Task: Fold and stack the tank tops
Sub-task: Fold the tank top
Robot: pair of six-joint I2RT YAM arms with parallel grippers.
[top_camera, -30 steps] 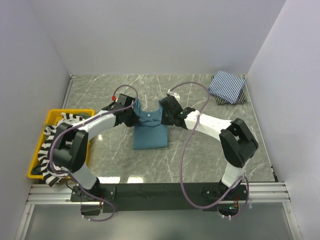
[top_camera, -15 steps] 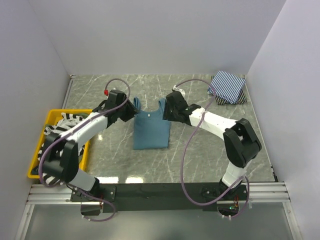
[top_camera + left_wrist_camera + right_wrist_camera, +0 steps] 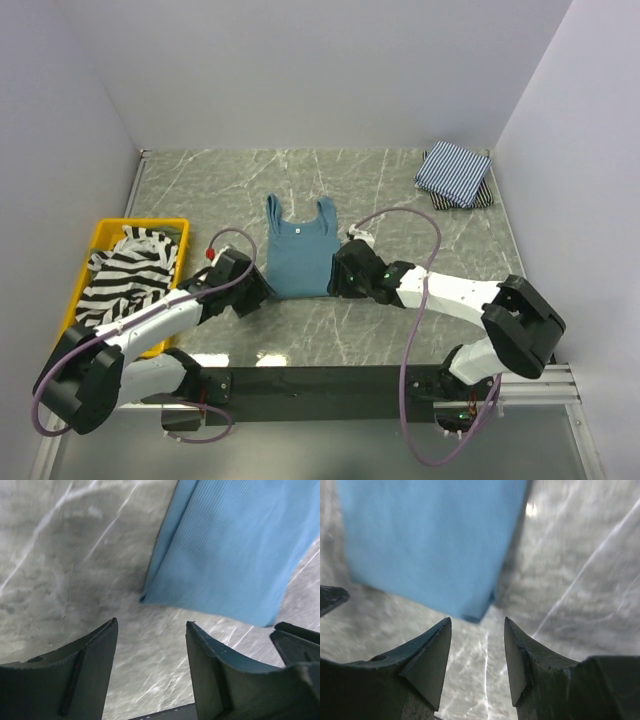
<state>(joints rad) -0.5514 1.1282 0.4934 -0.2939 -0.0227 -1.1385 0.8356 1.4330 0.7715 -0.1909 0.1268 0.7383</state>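
Left gripper [image 3: 150, 626] and right gripper [image 3: 477, 623], both spread, sit at each near corner of the teal tank top [image 3: 300, 258], lying near-to-far

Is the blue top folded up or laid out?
Folded up: the blue top shows straps at one end, a fold at the other.

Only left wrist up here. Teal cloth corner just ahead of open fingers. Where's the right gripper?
Observer: The right gripper is open at the other near corner of the teal tank top, holding nothing.
Operator: Any tops folded yet?
Observer: The pinstriped top lies folded in the far right corner.
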